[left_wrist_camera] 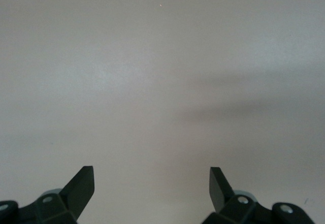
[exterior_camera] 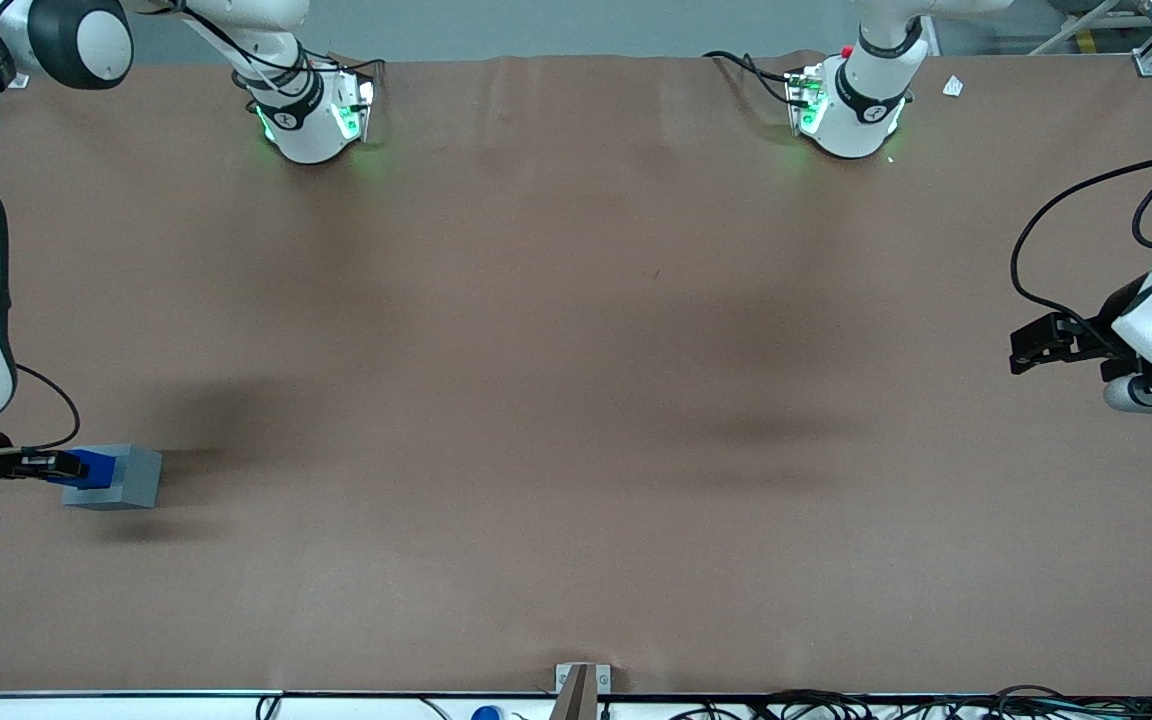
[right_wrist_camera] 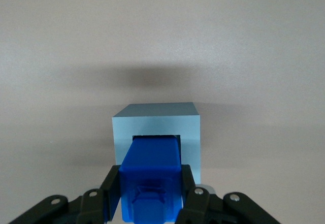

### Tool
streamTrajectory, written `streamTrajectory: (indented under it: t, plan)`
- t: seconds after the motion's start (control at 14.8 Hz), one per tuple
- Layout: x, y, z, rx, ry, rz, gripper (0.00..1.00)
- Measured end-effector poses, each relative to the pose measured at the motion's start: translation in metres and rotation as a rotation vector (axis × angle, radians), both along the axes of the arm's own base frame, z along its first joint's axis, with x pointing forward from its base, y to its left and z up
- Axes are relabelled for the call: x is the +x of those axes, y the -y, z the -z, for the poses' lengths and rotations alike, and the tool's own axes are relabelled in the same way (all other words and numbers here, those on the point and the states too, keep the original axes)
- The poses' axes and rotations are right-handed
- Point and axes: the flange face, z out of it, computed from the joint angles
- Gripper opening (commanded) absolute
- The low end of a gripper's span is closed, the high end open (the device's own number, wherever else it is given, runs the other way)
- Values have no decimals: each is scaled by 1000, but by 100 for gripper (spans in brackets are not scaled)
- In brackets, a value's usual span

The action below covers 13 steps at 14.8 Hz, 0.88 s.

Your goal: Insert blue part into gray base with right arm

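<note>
The gray base [exterior_camera: 121, 478] stands on the brown table at the working arm's end, fairly near the front camera. The blue part [exterior_camera: 88, 468] sits at the base's top, its lower end reaching into the square recess [right_wrist_camera: 155, 135] of the gray base [right_wrist_camera: 157, 122]. My right gripper [exterior_camera: 48, 463] is opening around the blue part [right_wrist_camera: 151, 176], a black finger [right_wrist_camera: 111, 191] on each side of it. The part's upper face shows a small moulded notch. How deep it sits in the recess is hidden.
The brown table [exterior_camera: 576, 400] stretches toward the parked arm's end. Two white arm bases [exterior_camera: 311, 110] with green lights stand at the table edge farthest from the camera. A metal bracket [exterior_camera: 581, 685] and cables lie along the near edge.
</note>
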Motion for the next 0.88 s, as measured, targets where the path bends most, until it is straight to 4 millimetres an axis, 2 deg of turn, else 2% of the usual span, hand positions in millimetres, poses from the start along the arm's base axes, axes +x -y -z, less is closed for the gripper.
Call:
streamTrajectory:
  t: [0.14, 0.27, 0.34, 0.47, 0.61, 0.74, 0.88]
  plan:
    - [0, -1, 0, 1, 0, -1, 64]
    - [0, -1, 0, 1, 0, -1, 74]
    - [0, -1, 0, 1, 0, -1, 85]
    - [1, -1, 0, 0, 3, -1, 100]
    - [4, -2, -6, -5, 19, -3, 100]
    - [8, -1, -28, -21, 71, -4, 100]
    - [4, -4, -71, -32, 120, -5, 100]
